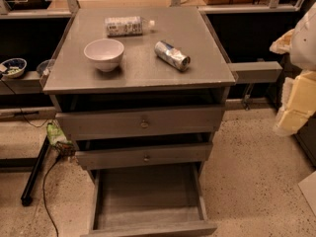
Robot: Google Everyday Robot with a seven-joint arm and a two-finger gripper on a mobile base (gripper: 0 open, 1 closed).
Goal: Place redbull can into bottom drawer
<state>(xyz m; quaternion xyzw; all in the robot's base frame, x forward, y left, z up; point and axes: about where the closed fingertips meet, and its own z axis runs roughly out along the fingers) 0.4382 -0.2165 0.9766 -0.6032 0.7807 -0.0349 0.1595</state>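
The redbull can lies on its side on the grey cabinet top, right of centre, silver with blue patches. The bottom drawer is pulled open below the two upper drawers, and its flat floor holds nothing. My gripper hangs with the pale arm at the right edge of the view. It is well right of the cabinet, higher than the cabinet top and apart from the can.
A white bowl stands left of the can. A clear plastic bottle with a white cap lies at the back. The two upper drawers are slightly open. A black stand leg and cables lie on the floor at left.
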